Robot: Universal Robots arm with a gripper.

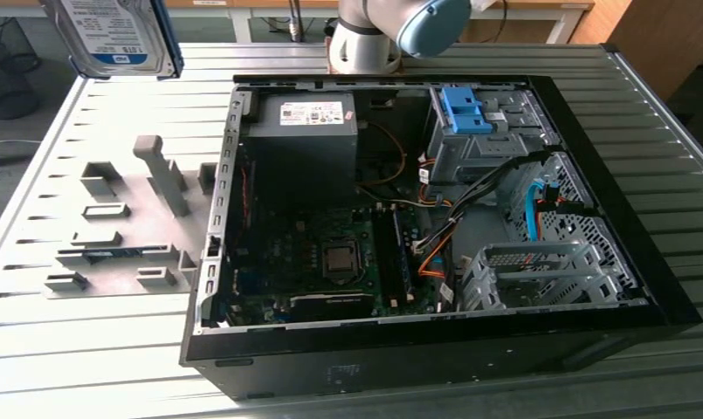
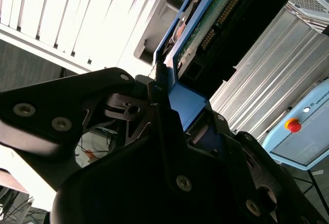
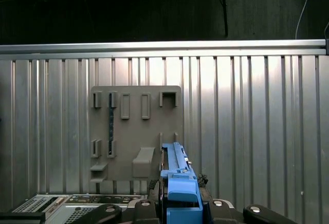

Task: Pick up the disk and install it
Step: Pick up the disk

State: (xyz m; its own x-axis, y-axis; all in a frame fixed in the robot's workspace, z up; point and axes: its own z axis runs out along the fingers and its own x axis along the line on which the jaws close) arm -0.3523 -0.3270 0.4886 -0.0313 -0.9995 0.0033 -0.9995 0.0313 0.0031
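Note:
The disk (image 1: 109, 35), silver with a white-and-blue label and a blue carrier, hangs in the air at the far left of the exterior view, above the table's back edge. In the second wrist view my gripper (image 2: 181, 106) is shut on the disk's blue carrier (image 2: 191, 100), with the green circuit board side (image 2: 205, 21) showing beyond the black fingers (image 2: 154, 93). The first wrist view looks along the blue carrier's edge (image 3: 177, 175), clamped in my gripper (image 3: 180, 206), high over the grey fixture plate (image 3: 136, 131).
An open black computer case (image 1: 630, 262) lies on the ribbed metal table (image 1: 95, 349), with a drive cage holding a blue carrier (image 1: 468, 109) at its far right. The grey fixture plate (image 1: 118, 249) sits left of the case. The arm's base (image 1: 368, 39) stands behind it.

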